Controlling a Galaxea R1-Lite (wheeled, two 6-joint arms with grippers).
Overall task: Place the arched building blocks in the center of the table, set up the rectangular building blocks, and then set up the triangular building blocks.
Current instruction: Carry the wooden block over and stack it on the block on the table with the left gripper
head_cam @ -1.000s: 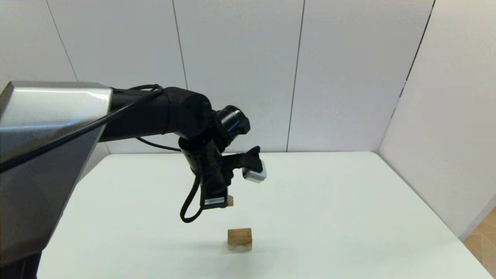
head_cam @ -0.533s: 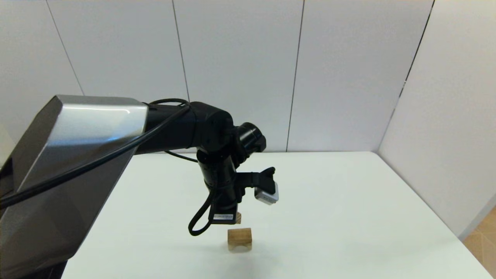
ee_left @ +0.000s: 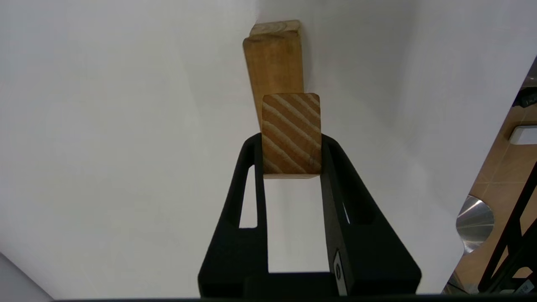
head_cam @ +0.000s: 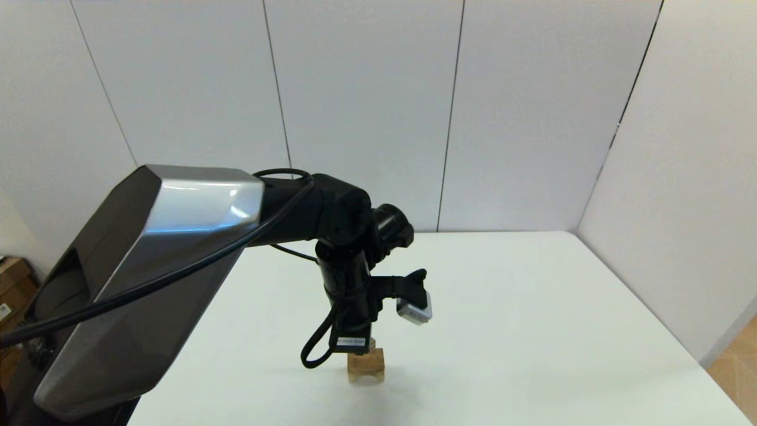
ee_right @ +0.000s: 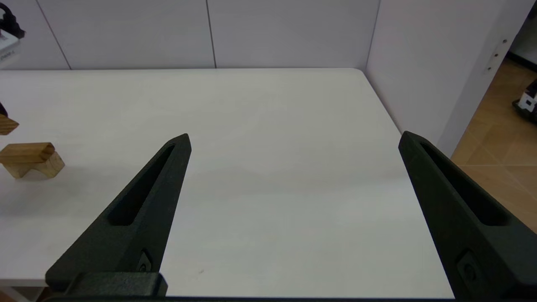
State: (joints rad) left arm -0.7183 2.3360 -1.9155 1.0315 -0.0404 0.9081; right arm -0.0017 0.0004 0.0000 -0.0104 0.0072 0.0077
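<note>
The arched block [head_cam: 366, 365] stands on the white table [head_cam: 532, 331], cut-out down, also seen in the right wrist view [ee_right: 29, 159]. My left gripper [head_cam: 355, 350] points straight down just above it, shut on the rectangular block [ee_left: 291, 134], whose striped end face shows between the fingers. In the left wrist view the arched block [ee_left: 275, 63] lies directly beyond the held brick. From the right wrist view only a corner of the held brick [ee_right: 6, 124] shows above the arch. My right gripper [ee_right: 293, 142] hangs open and empty over the table's near right side. The triangular block is out of view.
White wall panels close off the back and right of the table [ee_right: 272, 126]. Its right edge [ee_right: 402, 138] drops to a wood floor [ee_right: 495, 138]. A cardboard box [head_cam: 12, 272] sits off the table at the far left.
My left arm has swung toward the front and come down with the brick. It went from slightly behind and above the arch to just over it. The arch has not moved.
</note>
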